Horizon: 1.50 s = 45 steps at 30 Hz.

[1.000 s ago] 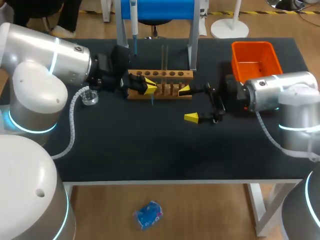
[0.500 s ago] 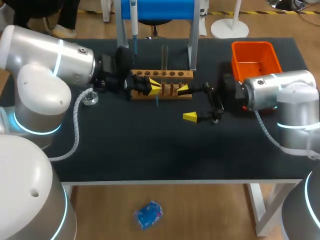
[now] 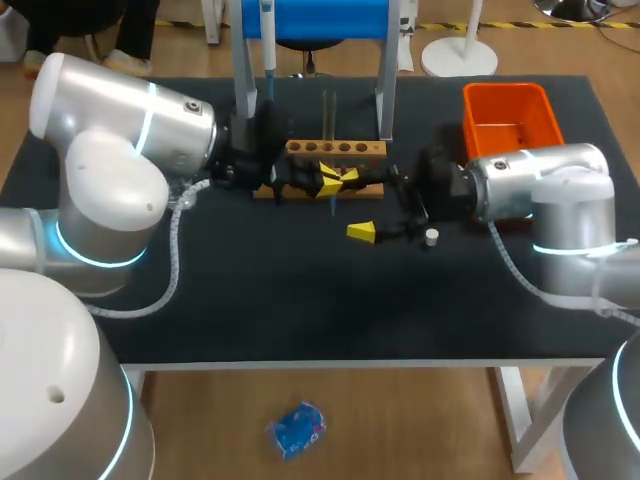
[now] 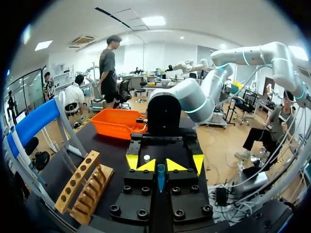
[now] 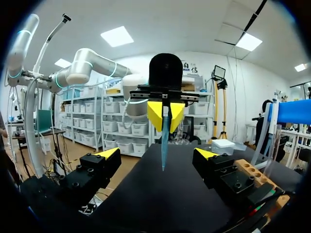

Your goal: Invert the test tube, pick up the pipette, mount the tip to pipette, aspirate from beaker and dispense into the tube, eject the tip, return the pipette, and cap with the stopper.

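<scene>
Two grippers are facing each other: left gripper (image 4: 158,165) is pinching the blue pipette tip; right gripper (image 3: 355,203) is gaping wide just beyond.

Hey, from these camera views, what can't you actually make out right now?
- Beaker: head view, mostly hidden behind the left arm; its contents cannot be seen.
- Blue pipette tip held in the left gripper: too thin in every view to tell whether it holds liquid.
- Small white piece beside the right arm: head view, too small to identify as the stopper.
</scene>
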{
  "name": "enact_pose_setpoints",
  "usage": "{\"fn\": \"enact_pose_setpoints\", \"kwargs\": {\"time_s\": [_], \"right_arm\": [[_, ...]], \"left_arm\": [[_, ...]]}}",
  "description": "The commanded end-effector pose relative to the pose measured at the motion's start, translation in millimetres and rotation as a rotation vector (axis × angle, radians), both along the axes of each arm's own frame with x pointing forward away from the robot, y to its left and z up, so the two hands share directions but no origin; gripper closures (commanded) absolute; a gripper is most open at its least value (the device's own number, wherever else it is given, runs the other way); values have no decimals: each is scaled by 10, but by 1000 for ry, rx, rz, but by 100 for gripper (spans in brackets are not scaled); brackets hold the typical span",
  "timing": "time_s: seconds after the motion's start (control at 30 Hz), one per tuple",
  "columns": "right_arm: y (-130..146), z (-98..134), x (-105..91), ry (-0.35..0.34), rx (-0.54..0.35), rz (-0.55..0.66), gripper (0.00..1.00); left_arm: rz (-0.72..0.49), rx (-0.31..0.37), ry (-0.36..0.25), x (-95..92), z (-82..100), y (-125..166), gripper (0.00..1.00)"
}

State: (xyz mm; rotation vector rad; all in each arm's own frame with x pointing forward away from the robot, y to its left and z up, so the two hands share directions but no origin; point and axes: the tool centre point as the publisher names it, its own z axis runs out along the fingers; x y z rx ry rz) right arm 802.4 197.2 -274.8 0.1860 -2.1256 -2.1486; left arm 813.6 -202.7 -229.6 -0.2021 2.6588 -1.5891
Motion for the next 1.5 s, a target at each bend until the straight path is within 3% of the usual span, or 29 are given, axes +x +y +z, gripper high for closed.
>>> {"fn": "enact_pose_setpoints", "kwargs": {"time_s": [0.03,0.37,0.4,0.5,0.6,1.03,1.5], "right_arm": [[72,-29,-10,2,8,6,0],[120,1,13,-9,2,15,0],[120,-3,21,-8,2,15,27],[129,-9,36,-7,-12,13,51],[128,-9,48,-5,-11,9,58],[141,-11,82,-1,-5,-2,65],[134,-12,84,2,-9,-7,100]], "left_arm": [[1,-9,-8,36,-43,-56,100],[-11,0,0,28,-82,-126,100],[-12,5,-1,27,-97,-134,100],[-13,14,0,23,-111,-144,100],[-11,21,-2,25,-122,-145,100],[-17,4,11,8,-126,-142,100],[-13,5,16,38,-148,-104,100]]}}
